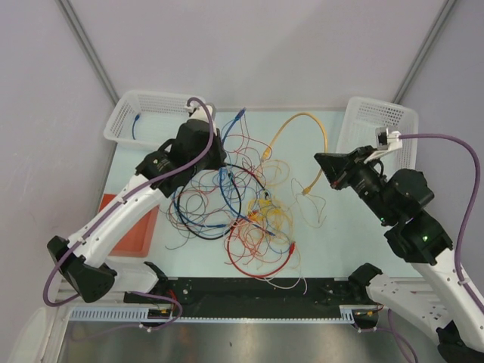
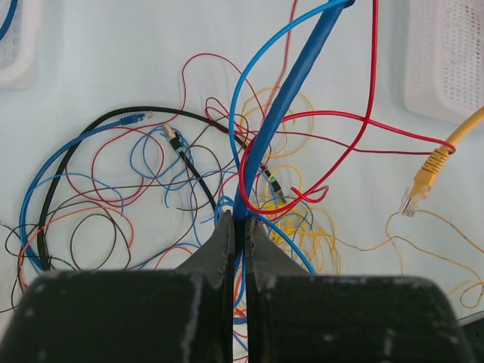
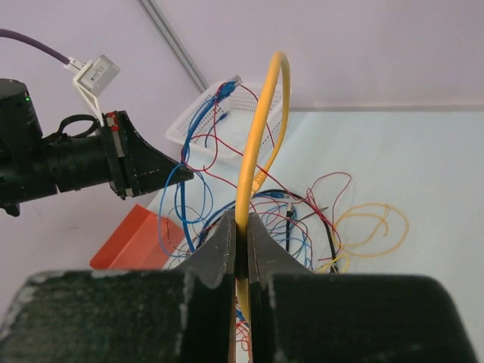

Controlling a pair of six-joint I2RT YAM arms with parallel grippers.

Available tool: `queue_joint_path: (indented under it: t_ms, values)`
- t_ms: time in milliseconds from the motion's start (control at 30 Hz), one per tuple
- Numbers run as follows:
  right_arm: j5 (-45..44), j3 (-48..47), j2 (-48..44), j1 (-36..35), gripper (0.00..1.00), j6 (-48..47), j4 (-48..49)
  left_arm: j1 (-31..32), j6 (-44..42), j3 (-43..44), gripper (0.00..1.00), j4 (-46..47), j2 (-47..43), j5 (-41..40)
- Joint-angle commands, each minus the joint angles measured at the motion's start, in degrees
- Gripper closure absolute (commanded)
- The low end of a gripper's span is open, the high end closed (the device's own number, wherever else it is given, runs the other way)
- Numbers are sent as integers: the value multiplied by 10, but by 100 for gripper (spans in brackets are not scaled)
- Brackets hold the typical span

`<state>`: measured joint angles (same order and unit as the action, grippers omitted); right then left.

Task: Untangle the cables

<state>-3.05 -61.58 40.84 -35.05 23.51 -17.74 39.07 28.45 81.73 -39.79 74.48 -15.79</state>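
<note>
The cables (image 1: 249,212) lie in a loose tangle of thin red, blue, yellow, orange and black wires at the table's middle. My left gripper (image 1: 221,160) is raised over the tangle's left part, and its fingertips (image 2: 242,223) are shut on a thick blue cable (image 2: 291,98). A red wire (image 2: 355,144) loops across that blue cable. My right gripper (image 1: 321,159), seen in the right wrist view (image 3: 243,223), is shut on a thick yellow cable (image 3: 261,128). The cable arches upward, and its plug end (image 1: 306,189) hangs beside the tangle.
A white basket (image 1: 125,125) holding one blue cable stands at the back left. Another white basket (image 1: 378,128) is at the back right, behind the right wrist. An orange tray (image 1: 132,227) lies at the left edge under the left arm. A black rail (image 1: 249,291) runs along the near edge.
</note>
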Motion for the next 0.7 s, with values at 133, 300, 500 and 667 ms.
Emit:
queue_joint_path:
  t_ms: [133,300,500,667]
  values:
    - [4,4,57,-4,98,-17,-63,-2,-1,49,100,9,-28,30]
    - [1,8,66,-14,30,0,-42,-2,-1,65,100,0,-27,64]
    - [59,8,64,-55,26,15,52,4,15,44,100,17,-30,91]
    - [85,8,120,-112,29,36,116,21,20,43,100,21,-17,94]
